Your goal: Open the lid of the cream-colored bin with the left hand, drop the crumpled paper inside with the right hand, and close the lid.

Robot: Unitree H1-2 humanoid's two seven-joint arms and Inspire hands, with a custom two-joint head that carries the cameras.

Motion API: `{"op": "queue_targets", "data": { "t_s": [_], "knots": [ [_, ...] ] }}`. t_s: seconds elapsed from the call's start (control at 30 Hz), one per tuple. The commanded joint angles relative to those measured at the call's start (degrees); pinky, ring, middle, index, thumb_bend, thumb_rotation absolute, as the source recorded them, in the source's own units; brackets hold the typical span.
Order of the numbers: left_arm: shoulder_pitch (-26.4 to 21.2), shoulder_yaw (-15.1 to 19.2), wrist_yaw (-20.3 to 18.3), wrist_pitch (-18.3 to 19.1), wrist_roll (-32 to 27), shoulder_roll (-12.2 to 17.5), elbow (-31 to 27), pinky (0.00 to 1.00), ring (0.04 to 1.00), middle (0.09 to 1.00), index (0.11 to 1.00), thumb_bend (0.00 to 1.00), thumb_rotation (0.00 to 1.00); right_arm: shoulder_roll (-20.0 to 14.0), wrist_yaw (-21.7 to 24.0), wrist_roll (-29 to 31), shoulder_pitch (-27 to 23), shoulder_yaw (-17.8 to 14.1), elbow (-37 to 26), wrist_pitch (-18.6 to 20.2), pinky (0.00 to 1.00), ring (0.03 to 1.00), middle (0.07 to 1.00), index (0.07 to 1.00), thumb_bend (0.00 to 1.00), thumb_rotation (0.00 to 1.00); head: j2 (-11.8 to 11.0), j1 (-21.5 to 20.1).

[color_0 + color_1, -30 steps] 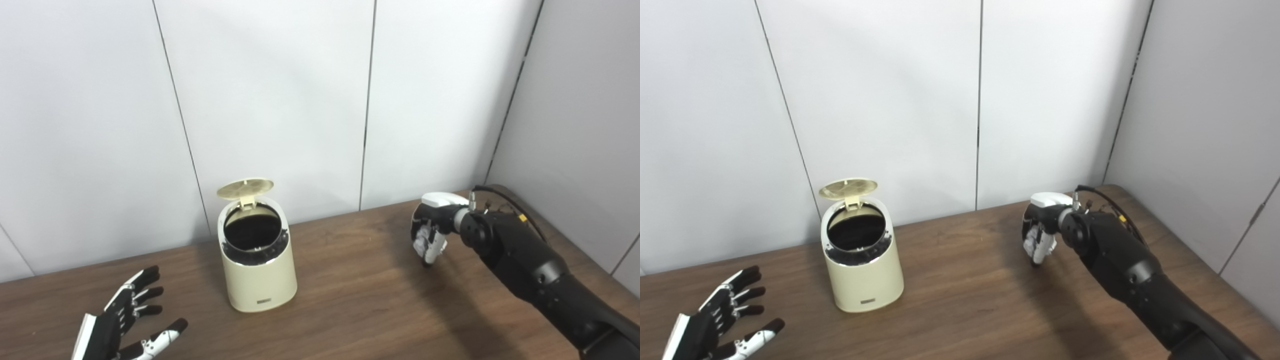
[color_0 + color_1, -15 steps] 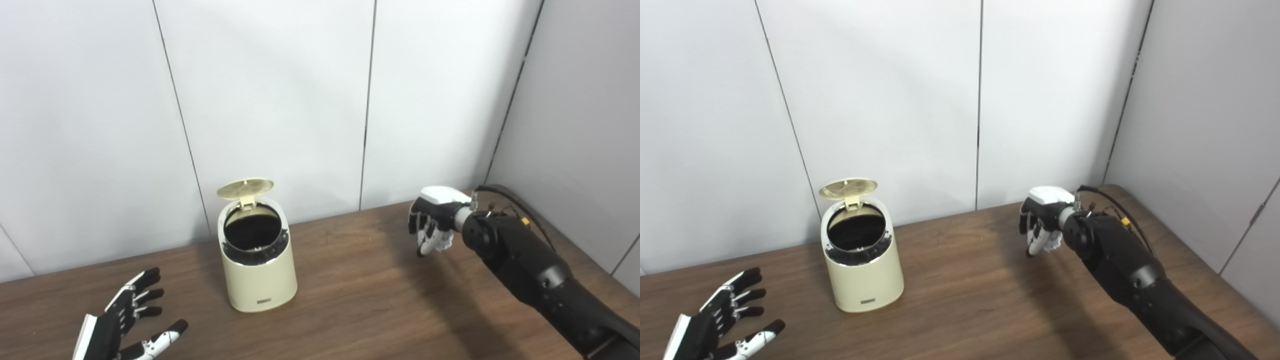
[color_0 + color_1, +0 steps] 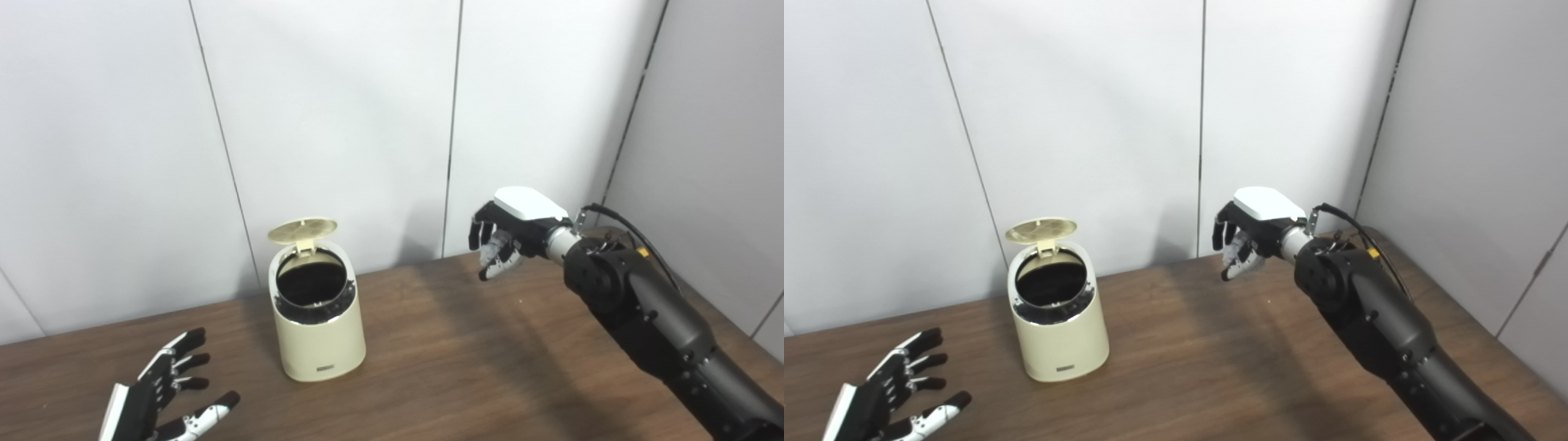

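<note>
Cream-colored bin (image 3: 317, 334): upright on the wooden table (image 3: 465, 361), long axis vertical, mouth facing up and tipped slightly toward the cameras; smooth matte body, rounded oval in section, widening a little toward the base; small dark label low on the front; dark interior ringed by a shiny metallic rim.

Lid (image 3: 302, 229): round, flat, cream; hinged at the rear of the bin; standing open, raised clear of the mouth, its ribbed underside showing.

Crumpled paper (image 3: 1238, 250): pale, wrinkled, only partly seen between the fingers; held in the air above the far part of the table, well to the right of the bin, against the white wall panels (image 3: 331, 110).

Right hand (image 3: 503, 239): black fingers curled down around the crumpled paper, white plate on the back facing up; glossy black arm running back to the lower right corner.

Left hand (image 3: 891, 398): low at the near left, well apart from the bin, holding nothing; black-and-white fingers spread wide, thumb out to the side.

Table: dark brown wood grain, matte; soft shadow under the right arm.

Differences between views: the right eye view shows more of the grey side wall at the right; the left eye view shows the left hand nearer the bin and more of its thumb.
</note>
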Motion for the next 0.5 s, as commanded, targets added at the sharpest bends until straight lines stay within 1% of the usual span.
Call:
{"op": "queue_targets", "data": {
  "t_s": [0.0, 0.07, 0.17, 0.27, 0.3, 0.33, 0.43, 0.47],
  "knots": [
    [-1.2, -0.1, 1.0, -2.7, 0.2, -0.3, -0.3, 0.63, 0.776, 0.849, 0.872, 0.72, 0.09, -0.8, -1.0, 0.7, -1.8, -1.3, -2.5, -1.8, 0.42, 0.428, 0.507, 0.494, 0.5, 0.0, 0.0, 0.9],
    [-1.2, -0.2, 1.4, -3.0, 0.4, -0.8, 0.1, 0.63, 0.776, 0.849, 0.873, 0.73, 0.09, -0.4, -0.6, 0.9, -1.9, -1.0, -3.5, -2.2, 0.42, 0.427, 0.507, 0.497, 0.5, 0.0, -0.1, 2.0],
    [-1.2, -0.7, 1.9, -3.1, 1.5, -1.2, 0.4, 0.61, 0.765, 0.841, 0.868, 0.74, 0.12, 0.3, 0.4, 0.8, -2.4, -0.4, -5.2, -2.3, 0.41, 0.422, 0.507, 0.5, 0.5, 0.0, -0.1, 3.9],
    [-1.2, -1.1, 2.1, -3.1, 2.2, -1.5, 0.5, 0.63, 0.767, 0.849, 0.874, 0.73, 0.14, 1.1, 1.3, 1.2, -2.8, -0.3, -7.3, -2.6, 0.38, 0.421, 0.505, 0.507, 0.5, 0.0, -0.2, 5.4],
    [-1.2, -1.3, 2.2, -3.1, 2.3, -1.6, 0.5, 0.63, 0.768, 0.85, 0.875, 0.73, 0.14, 1.3, 1.5, 1.2, -3.1, 0.0, -7.9, -3.4, 0.38, 0.42, 0.504, 0.508, 0.5, 0.0, -0.2, 5.9],
    [-1.2, -1.4, 2.2, -3.1, 2.4, -1.7, 0.6, 0.63, 0.772, 0.853, 0.879, 0.73, 0.15, 1.5, 1.6, 1.2, -3.3, 0.1, -8.4, -4.0, 0.39, 0.415, 0.496, 0.513, 0.5, 0.0, -0.2, 6.0],
    [-1.1, -1.7, 2.5, -3.2, 2.3, -2.2, 0.6, 0.63, 0.779, 0.85, 0.877, 0.73, 0.14, 2.8, 3.3, 1.3, -4.3, 0.5, -10.6, -3.1, 0.41, 0.404, 0.49, 0.529, 0.5, 0.0, -0.3, 7.3],
    [-1.1, -1.8, 2.5, -3.1, 2.4, -2.3, 0.6, 0.63, 0.78, 0.849, 0.876, 0.73, 0.14, 3.4, 3.6, 1.6, -4.7, 0.7, -11.2, -3.4, 0.42, 0.403, 0.49, 0.53, 0.5, 0.0, -0.3, 7.5]
  ]
}}
